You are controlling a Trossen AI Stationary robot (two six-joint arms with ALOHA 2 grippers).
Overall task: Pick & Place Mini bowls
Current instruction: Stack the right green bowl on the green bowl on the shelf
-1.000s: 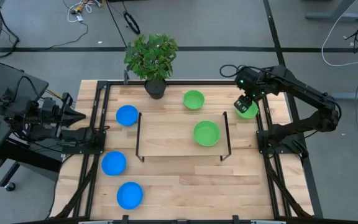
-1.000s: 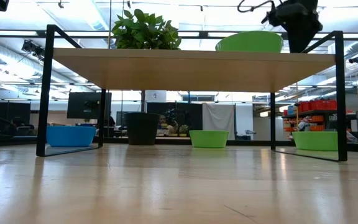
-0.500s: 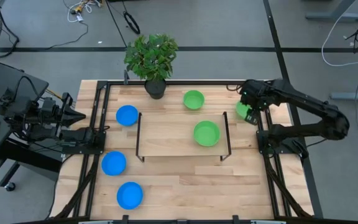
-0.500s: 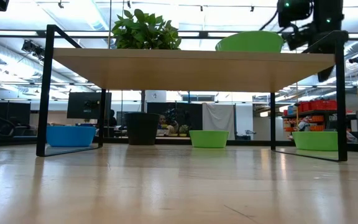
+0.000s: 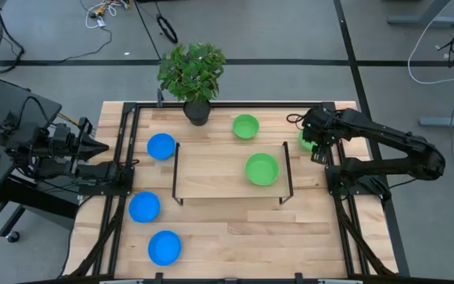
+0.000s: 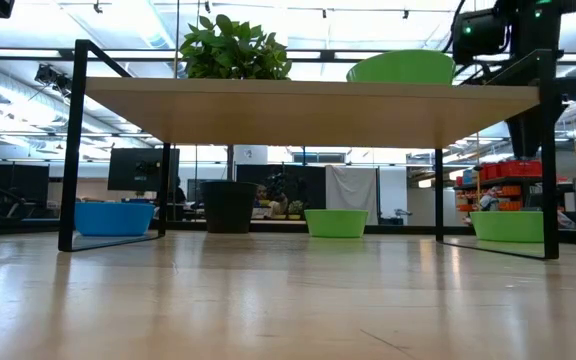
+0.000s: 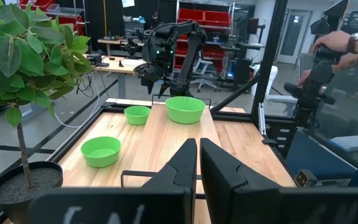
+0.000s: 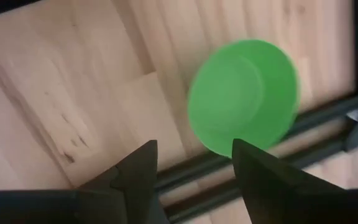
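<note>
Under right gripper [image 8: 191, 165], fingers open, green bowl [image 5: 306, 139] mostly hidden, left fingers [image 7: 182, 165] closed.

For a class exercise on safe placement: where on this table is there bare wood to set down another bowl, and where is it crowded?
Bare wood lies along the near table edge, right of the two front blue bowls, and on the raised shelf left of its green bowl. Crowded: the far right corner, where the open right gripper hovers over a green bowl, and around the plant pot.

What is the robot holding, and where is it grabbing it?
Nothing. The right gripper hangs open above a green bowl; the left gripper is shut and empty.
</note>
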